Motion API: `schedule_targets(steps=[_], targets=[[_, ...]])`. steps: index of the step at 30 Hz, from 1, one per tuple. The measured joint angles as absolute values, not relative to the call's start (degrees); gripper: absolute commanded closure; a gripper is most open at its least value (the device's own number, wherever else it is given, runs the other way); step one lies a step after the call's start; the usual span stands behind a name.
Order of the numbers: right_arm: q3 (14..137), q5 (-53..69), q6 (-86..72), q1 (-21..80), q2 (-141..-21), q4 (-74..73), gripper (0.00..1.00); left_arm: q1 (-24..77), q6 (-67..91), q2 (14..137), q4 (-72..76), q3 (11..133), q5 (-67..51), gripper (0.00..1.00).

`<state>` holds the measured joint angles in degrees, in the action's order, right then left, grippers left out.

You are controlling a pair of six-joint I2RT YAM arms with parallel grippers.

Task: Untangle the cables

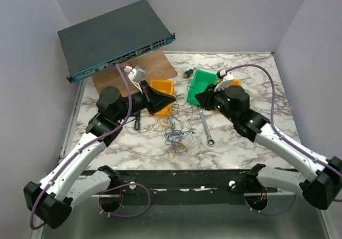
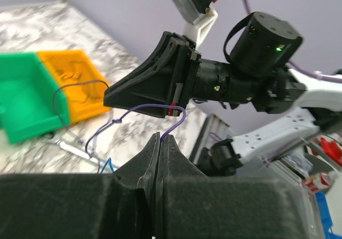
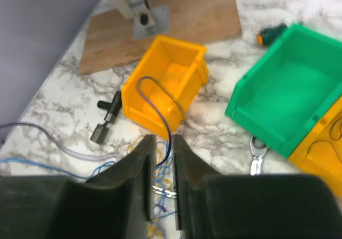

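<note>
Marble table (image 1: 139, 151), cables (image 1: 175, 135) near front edge

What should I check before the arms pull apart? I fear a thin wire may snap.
1. Left gripper shut on one of the cables: ok.
2. Right gripper clamped on a wire: cannot tell; one runs into its narrow gap.
3. Grippers apart from each other: ok.
4. Cables untangled: not ok; a knotted clump lies on the table.
5. Clump clear of the wrench: cannot tell.
</note>
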<state>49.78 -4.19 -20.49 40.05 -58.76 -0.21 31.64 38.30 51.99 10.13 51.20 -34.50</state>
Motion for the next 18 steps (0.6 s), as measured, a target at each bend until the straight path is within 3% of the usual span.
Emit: schedule_targets(steps=[4,8,10,18], targets=[[53.1,-7.6,-21.3,39.9,-68.4,-3.9,0.54,31.6,36.4,54.7,5.7,51.2,-29.6,1.0],[51.4,-4.8,-21.3,39.9,-71.0,-3.8,0.35,31.4,35.6,56.2,2.9,51.2,-26.7,1.0],[47.7,-1.9,-21.0,39.9,-69.1,-0.9,0.32,31.2,34.9,56.3,1.3,51.7,-26.0,1.0],[37.1,10.0,-19.6,39.9,-66.9,11.2,0.4,31.1,31.6,56.2,-3.0,56.0,-25.1,1.0]])
